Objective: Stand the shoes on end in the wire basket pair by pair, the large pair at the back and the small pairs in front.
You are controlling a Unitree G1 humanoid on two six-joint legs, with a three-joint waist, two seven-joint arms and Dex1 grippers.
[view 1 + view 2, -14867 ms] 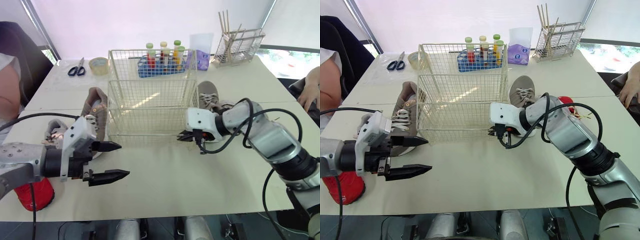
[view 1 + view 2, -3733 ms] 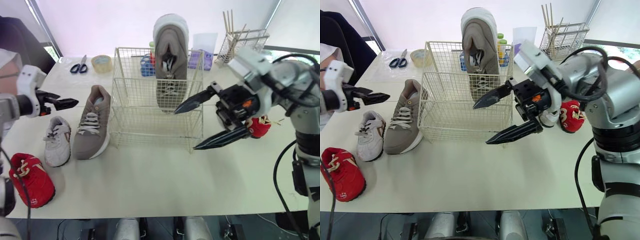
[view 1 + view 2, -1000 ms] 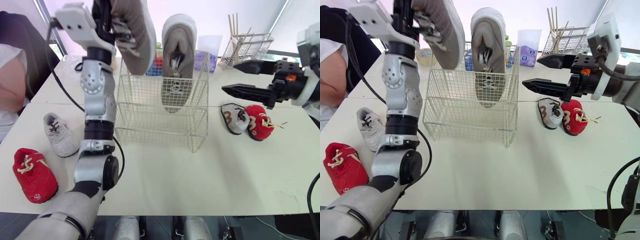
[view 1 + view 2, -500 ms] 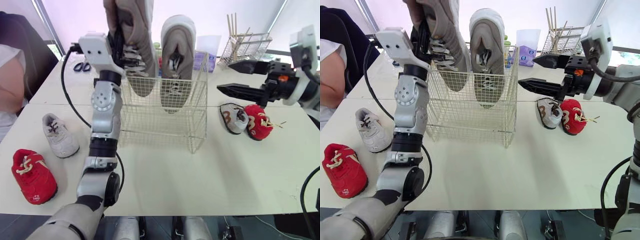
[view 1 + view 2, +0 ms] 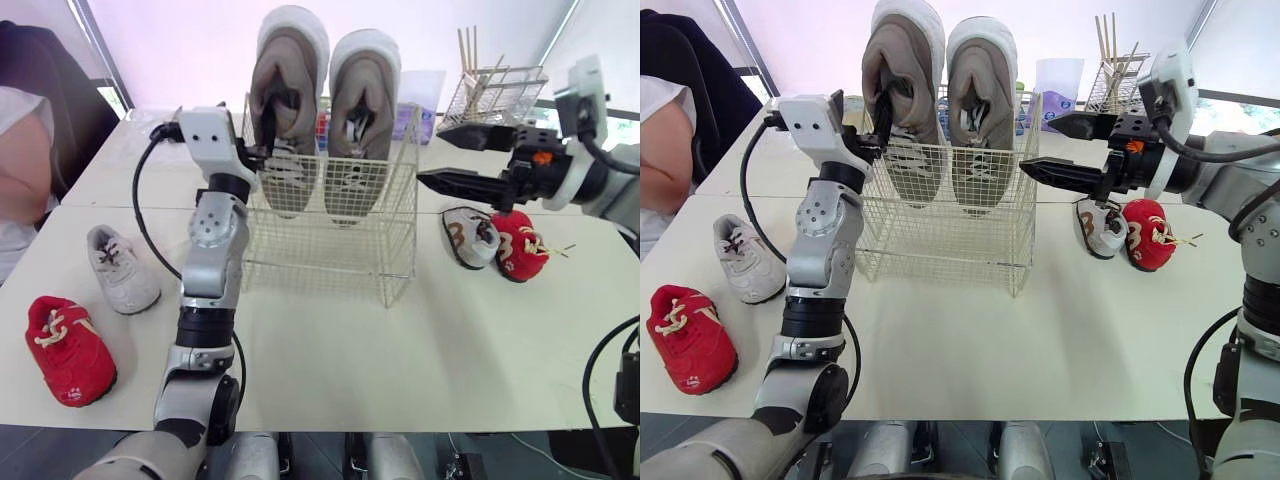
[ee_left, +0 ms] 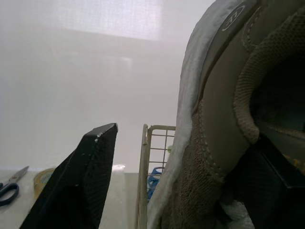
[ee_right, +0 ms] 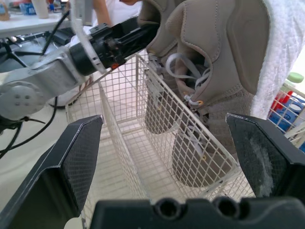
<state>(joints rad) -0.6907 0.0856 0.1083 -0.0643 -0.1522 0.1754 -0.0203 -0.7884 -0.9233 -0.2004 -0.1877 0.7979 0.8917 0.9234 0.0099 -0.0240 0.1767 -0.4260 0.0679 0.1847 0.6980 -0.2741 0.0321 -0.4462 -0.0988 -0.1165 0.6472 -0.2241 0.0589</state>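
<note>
Two large taupe shoes stand on end, side by side, at the back of the wire basket [image 5: 330, 250]: the left one [image 5: 288, 110] and the right one [image 5: 362, 110]. My left gripper [image 5: 872, 125] is open at the left shoe's heel collar, with one finger [image 6: 81, 186] outside and clear of the heel and the other inside the opening. My right gripper [image 5: 432, 155] hangs open just right of the basket. Left of the basket, a small grey shoe [image 5: 122, 282] and a small red shoe [image 5: 68, 335] lie on the table. Another small grey shoe [image 5: 467, 236] and red shoe [image 5: 520, 243] lie to its right.
A person [image 5: 25, 170] sits at the table's left edge. Behind the basket stand a blue tube rack [image 7: 286, 105] and a purple-and-white pack [image 5: 1055, 85]. A wire holder with wooden sticks [image 5: 490, 95] stands at the back right.
My left gripper has brought the left large shoe down into the basket beside the other one and spread its fingers off the heel. My right gripper has drifted slightly toward the basket.
</note>
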